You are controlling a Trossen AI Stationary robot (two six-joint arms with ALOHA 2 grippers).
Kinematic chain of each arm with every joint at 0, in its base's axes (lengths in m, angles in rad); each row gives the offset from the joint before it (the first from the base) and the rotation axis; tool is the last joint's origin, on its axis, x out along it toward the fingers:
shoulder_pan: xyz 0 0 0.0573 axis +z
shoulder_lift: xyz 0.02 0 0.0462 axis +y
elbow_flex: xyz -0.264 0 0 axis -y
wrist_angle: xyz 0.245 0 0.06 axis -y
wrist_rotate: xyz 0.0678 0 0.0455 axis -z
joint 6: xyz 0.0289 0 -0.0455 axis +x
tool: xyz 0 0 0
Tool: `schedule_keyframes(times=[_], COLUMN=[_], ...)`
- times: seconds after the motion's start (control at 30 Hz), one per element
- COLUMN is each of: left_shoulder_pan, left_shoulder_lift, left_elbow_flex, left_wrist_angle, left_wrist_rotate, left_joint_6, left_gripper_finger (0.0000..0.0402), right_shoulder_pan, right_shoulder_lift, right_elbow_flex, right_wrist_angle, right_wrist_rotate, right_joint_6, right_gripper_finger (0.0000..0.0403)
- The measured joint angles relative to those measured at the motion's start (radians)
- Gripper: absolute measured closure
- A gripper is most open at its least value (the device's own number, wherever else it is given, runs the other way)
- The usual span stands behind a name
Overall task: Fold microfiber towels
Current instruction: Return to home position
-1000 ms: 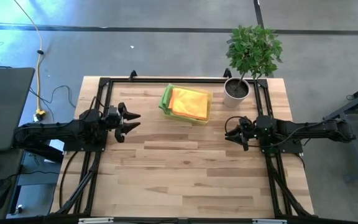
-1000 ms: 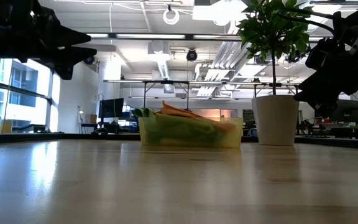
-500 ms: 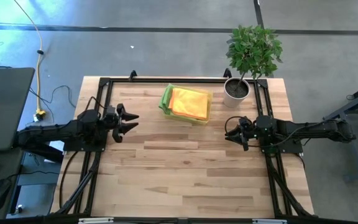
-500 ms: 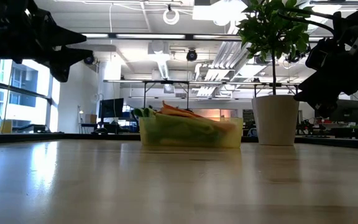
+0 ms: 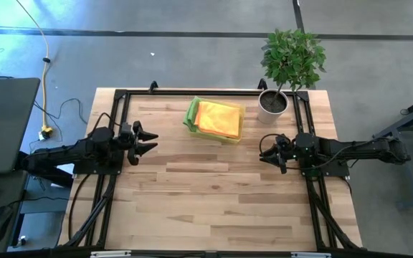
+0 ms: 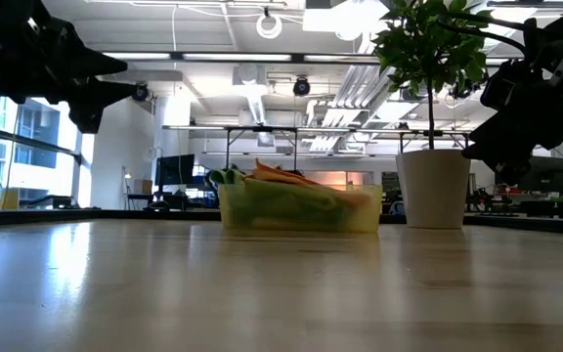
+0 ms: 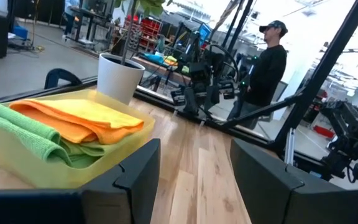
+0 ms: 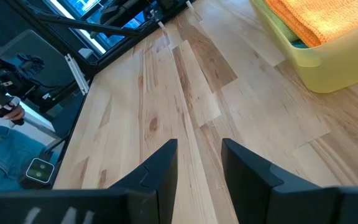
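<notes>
- The wooden table is bare across the whole stretch in front of the yellow tray; nothing lies there.
- A black frame rail runs along the table's far edge just behind the tray, with more rails down both sides.
- The white plant pot stands just beside the tray, at the far right corner.
- The left gripper hangs above the wood, apart from the tray on the side away from the pot, by the left rail; its fingers are partly open and hold nothing.
- The right gripper hangs near the tray's pot side, a little nearer the front; only a narrow gap shows between its fingers, and they are empty.
- The folded microfiber towels are stacked in the tray, rising above its rim.
- An orange towel lies flat on top; a light green towel bulges out beneath it.
</notes>
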Motion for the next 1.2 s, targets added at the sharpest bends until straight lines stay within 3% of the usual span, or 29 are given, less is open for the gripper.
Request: schedule_keyframes(times=[1.2], left_shoulder_pan=[-0.001], left_shoulder_lift=[0.005], left_elbow_flex=[0.000], left_wrist_angle=[0.000], left_wrist_rotate=[-0.004], left_joint_6=[-0.019], left_gripper_finger=[0.0218], right_shoulder_pan=[0.000], right_shoulder_lift=[0.000], right_elbow_flex=[0.000], right_wrist_angle=[0.000], right_wrist_rotate=[0.000], right_joint_6=[0.000], right_gripper_finger=[0.0286])
